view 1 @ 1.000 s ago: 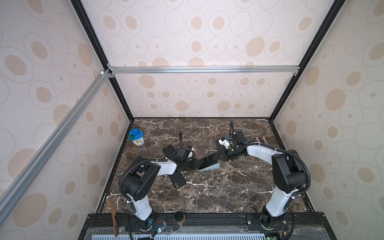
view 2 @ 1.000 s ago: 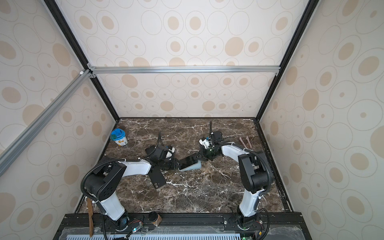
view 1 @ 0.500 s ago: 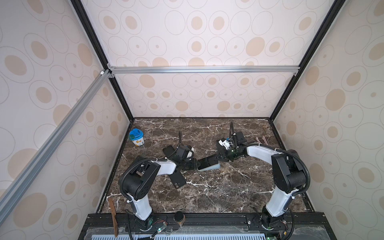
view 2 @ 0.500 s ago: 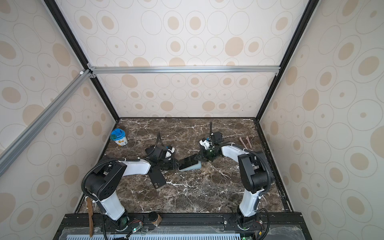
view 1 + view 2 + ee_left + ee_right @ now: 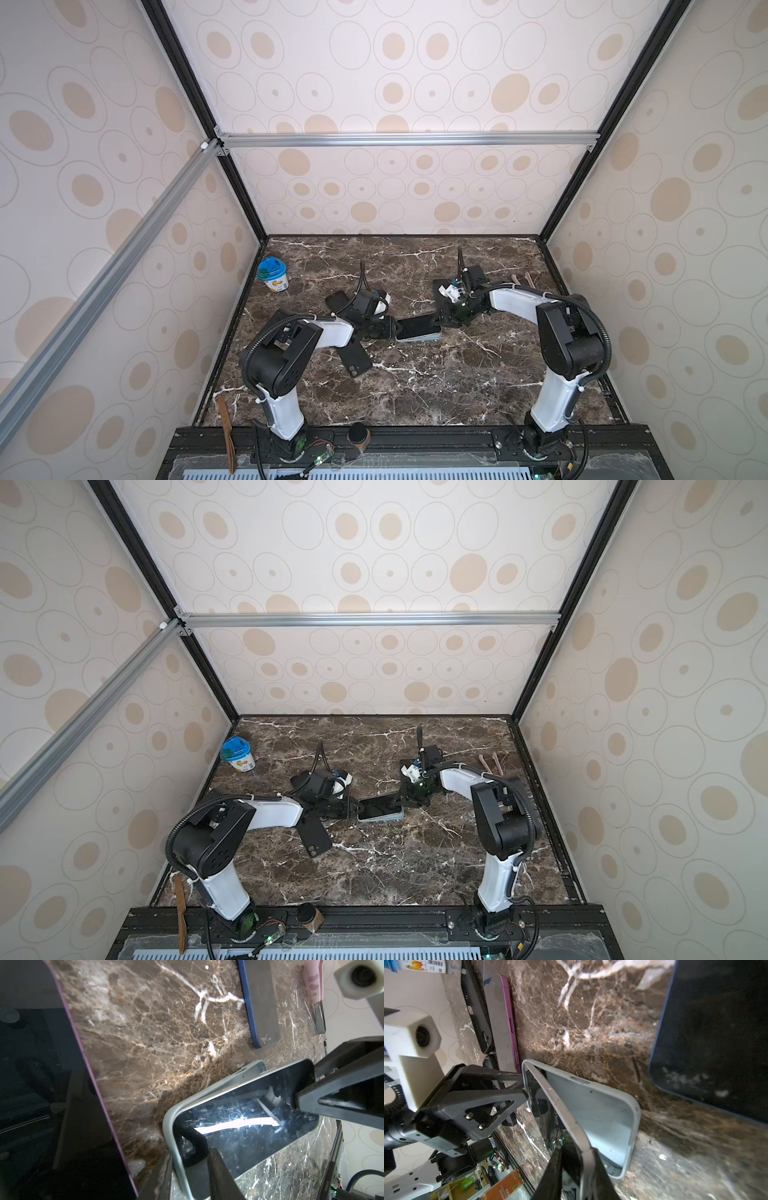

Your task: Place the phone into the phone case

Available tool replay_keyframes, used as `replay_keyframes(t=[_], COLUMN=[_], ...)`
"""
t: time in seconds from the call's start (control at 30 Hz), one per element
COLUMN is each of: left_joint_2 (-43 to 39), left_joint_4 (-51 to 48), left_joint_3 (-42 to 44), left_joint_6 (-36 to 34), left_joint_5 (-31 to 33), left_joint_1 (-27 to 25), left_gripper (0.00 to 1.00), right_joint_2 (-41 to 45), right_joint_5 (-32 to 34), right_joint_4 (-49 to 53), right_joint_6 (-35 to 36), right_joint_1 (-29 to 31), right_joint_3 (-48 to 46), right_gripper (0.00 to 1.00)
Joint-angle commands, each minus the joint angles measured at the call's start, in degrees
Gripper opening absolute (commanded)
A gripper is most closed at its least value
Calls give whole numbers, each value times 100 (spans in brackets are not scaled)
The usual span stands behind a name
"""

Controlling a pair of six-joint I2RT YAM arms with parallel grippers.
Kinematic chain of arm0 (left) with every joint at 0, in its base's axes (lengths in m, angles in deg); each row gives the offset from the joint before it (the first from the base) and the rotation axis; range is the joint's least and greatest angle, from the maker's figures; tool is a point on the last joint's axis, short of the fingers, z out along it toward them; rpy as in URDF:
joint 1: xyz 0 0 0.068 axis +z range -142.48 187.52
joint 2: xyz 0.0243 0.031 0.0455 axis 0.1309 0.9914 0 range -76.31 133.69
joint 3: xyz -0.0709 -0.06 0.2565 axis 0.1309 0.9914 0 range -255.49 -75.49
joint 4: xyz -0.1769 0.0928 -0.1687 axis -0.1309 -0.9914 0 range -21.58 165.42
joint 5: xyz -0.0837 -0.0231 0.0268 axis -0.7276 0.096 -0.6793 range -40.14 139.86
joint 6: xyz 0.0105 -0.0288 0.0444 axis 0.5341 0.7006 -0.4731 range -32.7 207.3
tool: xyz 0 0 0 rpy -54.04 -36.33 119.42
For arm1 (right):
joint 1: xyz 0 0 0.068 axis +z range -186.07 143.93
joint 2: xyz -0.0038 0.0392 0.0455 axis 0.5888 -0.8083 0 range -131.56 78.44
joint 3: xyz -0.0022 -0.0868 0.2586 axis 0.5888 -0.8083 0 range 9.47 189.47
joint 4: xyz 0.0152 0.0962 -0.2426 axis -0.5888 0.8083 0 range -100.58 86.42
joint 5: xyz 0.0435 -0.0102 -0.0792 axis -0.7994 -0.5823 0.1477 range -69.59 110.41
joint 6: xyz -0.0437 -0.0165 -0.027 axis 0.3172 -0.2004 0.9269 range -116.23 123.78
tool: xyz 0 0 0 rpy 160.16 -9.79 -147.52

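Both same build: left arm [image 5: 332, 332], right arm [image 5: 511, 305] have white link shells, chunky black joint housings, black corrugated cable [image 5: 396, 1095] loops. Left gripper [image 5: 525, 1086]: black triangular finger frames, two silver screws. Wrist camera [image 5: 415, 1036] boxy, off-white.

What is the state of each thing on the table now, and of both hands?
phone: partly in the grey phone case, one end raised
grey phone case: flat on the table
left hand: shut on the grey phone case
right hand: astride the phone's raised end, grip unclear
black phone case: lying flat
yogurt cup: upright, lid on
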Motion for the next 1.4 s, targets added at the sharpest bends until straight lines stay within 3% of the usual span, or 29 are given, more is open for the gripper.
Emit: replay_keyframes(t=[0.0, 0.67, 1.23, 1.37], left_joint_2=[189, 56, -111, -152], left_joint_4=[-197, -509, -502, -517], left_joint_3=[-179, -140, -153, -154], left_joint_6=[-261, -425, -442, -434], left_joint_5=[-95, 222, -234, -272], left_joint_1=[-55, -59, -59, -68], left_gripper=[31, 31, 38, 40], right_joint_2=[-203, 122, 636, 776], right_joint_5=[812, 1707, 1704, 2032], right_joint_4=[545, 1024, 1501, 1762], right_joint_6=[129, 319, 444, 401], right_joint_1=[59, 147, 243, 245], right_joint_3=[-63, 61, 279, 391], right_gripper=[23, 39, 54, 56])
